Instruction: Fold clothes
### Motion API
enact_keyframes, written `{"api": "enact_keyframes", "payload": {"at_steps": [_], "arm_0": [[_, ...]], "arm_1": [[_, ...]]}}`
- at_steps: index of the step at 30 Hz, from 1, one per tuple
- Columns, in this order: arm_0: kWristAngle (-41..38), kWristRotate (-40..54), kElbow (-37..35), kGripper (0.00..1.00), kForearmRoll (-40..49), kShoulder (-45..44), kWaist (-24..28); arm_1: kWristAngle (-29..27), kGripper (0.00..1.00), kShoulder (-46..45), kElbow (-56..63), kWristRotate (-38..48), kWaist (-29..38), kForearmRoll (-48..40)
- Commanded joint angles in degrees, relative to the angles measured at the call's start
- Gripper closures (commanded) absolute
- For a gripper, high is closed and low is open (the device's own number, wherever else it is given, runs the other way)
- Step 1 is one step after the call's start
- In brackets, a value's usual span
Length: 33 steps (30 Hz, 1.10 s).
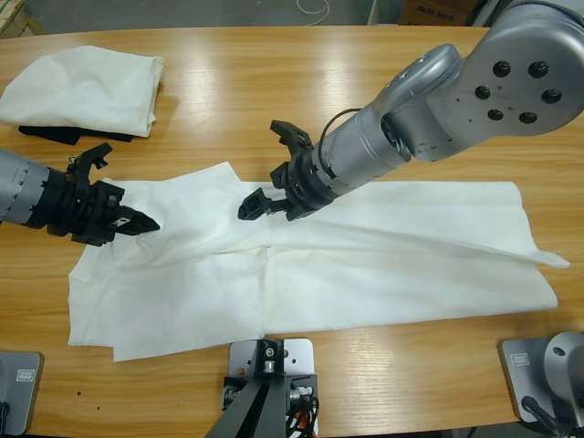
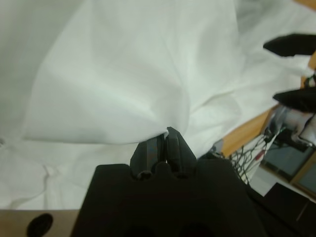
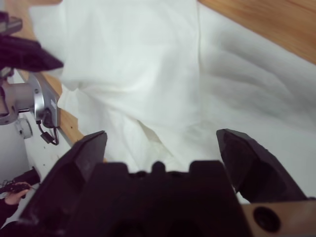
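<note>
- Bright, even light from above; the worktop (image 1: 274, 82) shows pale sheen streaks along its varnish.
- Soft, short shadows lie under the right pincer (image 1: 274, 187) on the white T-shirt (image 1: 383, 265).
- Both wrist views are soft: the cloth is washed out, folds barely readable, and the near black pincer bodies are blurred.
</note>
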Motion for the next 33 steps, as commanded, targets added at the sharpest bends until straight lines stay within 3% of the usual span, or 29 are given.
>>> {"api": "enact_keyframes", "payload": {"at_steps": [1, 11, 24, 33], "arm_0": [[-1.85, 0.99, -0.47, 1.0, 2.65, 1.61, -0.65], [-1.76, 0.99, -0.57, 1.0, 2.64, 2.41, -0.48], [-1.94, 3.4, -2.77, 1.0, 2.65, 6.48, 4.25], [-11.38, 9.04, -9.96, 1.0, 7.21, 11.77, 10.4]], "arm_1": [[2.02, 0.092, 6.11, 1.02, -1.05, -0.66, -2.68], [3.97, 0.096, 5.11, 4.06, 0.32, -0.66, -4.1], [7.94, 0.096, 1.02, 8.55, 3.26, -0.41, -3.89], [9.28, 0.096, 3.69, 9.74, 3.26, -0.39, -3.96]]}}
